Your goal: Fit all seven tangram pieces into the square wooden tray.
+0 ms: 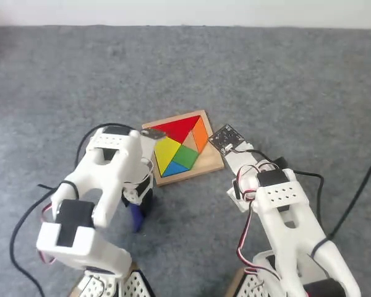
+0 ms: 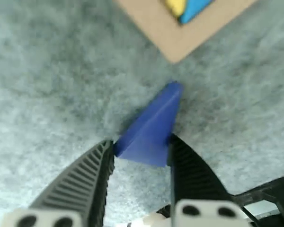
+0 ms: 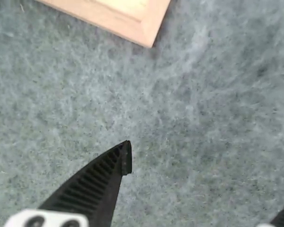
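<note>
surface: grey felt tabletop [image 1: 284, 80], pale wall [image 1: 185, 11] behind | tray [image 1: 195, 173]: mid-tabletop, coloured pieces [image 1: 167, 151] inside | left gripper [image 2: 141, 144]: clamped on blue triangle [image 2: 154, 123] near tray corner | right gripper [image 3: 208, 172]: fingers apart over felt

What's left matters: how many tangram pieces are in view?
6: red, orange, yellow, green and light blue in the tray; dark blue in the left tool. Another may be hidden.

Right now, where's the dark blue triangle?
Left wrist view: the blue triangle is gripped between the left jaws, over the grey carpet, just short of a corner of the wooden tray. In the high view it's under the left arm.
</note>
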